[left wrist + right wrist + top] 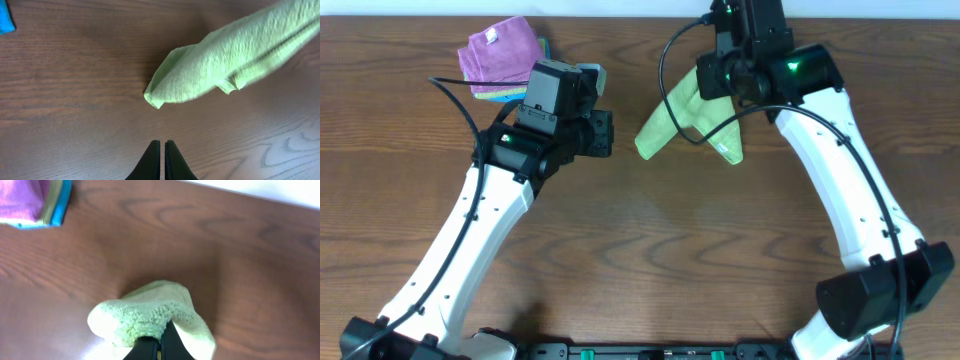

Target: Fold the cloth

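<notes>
Cloth: the cloth (665, 128) hangs bunched from the right gripper above the table (640, 250), well apart from the purple-topped stack (500, 55), to its right
Right claw: right gripper (160, 347) clamped on a fold at the cloth's end farthest from the stack
Left claw: left gripper (162, 157) closed, empty, between the stack and the cloth's free corner
Step (judged): spreading before folding
How: open your left claw, pinch that free corner, one layer only, and draw it toward the stack while the right holds low
Risk: lifting high re-bunches it
</notes>
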Tool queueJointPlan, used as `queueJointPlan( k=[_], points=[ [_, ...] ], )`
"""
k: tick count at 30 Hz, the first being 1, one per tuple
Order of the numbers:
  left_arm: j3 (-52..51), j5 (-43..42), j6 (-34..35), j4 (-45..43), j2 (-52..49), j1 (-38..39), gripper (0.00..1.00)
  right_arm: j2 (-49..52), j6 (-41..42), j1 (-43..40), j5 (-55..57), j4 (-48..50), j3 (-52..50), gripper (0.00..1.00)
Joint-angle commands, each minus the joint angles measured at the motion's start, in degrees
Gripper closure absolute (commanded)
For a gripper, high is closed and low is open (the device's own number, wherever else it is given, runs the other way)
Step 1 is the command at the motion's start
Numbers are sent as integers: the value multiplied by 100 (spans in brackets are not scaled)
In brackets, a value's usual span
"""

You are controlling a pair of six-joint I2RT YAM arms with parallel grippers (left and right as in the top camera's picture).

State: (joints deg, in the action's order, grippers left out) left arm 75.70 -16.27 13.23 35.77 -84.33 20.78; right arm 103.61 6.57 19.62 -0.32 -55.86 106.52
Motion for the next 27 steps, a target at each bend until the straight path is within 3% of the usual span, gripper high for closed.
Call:
queueJointPlan(
  k=[1, 8, 9, 10, 11, 14, 17, 20, 23, 27],
  points=[
    [101, 37, -81, 0, 76, -13, 94, -76, 61, 31, -61, -396, 105, 99],
    [101, 37, -81, 2, 76, -13, 94, -74, -129, 50, -713, -1617, 105, 99],
    [101, 37, -81, 2, 76, -13, 94, -74, -136, 50, -916, -1853, 105, 94],
    [101, 37, -81, 2, 76, -13, 94, -74, -151, 52, -1106, -2107, 105, 62],
    [101, 37, -81, 2, 76, -13, 94, -74, -212, 57, -1290, -2396, 105, 45],
    [101, 37, -81, 2, 76, -13, 94, -74, -302, 66, -1578, -3228, 105, 23],
    [101, 42, -81, -4, 76, -15, 94, -74, -302, 66, -1563, -3836, 105, 9],
    [101, 44, -81, -31, 76, -15, 94, -74, -284, 57, -1071, -3663, 105, 14],
    [96, 144, -74, -33, 28, -13, 94, -74, -31, 44, -339, -3303, 105, 31],
    [94, 52, 101, -94, -232, -13, 94, -72, 24, 33, 216, -2769, 92, 88]
  ],
)
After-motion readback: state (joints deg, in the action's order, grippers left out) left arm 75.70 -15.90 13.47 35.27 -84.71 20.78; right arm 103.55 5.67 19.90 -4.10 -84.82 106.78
